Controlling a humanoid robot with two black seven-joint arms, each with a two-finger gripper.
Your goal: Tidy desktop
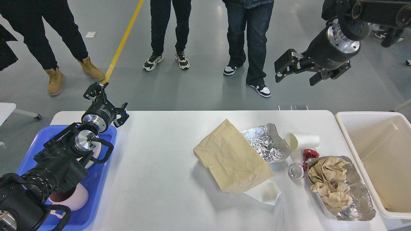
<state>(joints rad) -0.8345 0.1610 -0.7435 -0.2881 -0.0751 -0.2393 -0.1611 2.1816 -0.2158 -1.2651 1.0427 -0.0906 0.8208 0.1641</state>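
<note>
The white desktop (160, 183) carries litter on its right half: a brown paper bag (232, 158), crumpled foil (265, 144), a white paper cup (303, 141) on its side, a red crushed can (305, 160), a foil tray of crumpled brown paper (337, 186) and a white napkin (265, 192). My right gripper (298, 73) is open and empty, high up beyond the table's far edge, well above the cup. My left gripper (109, 100) is open and empty over the table's far left corner.
A blue tray (104, 173) at the left edge holds a white plate and a pink cup (72, 197) under my left arm. A deep cream-white bin (379, 154) stands off the right edge. Several people stand beyond the table.
</note>
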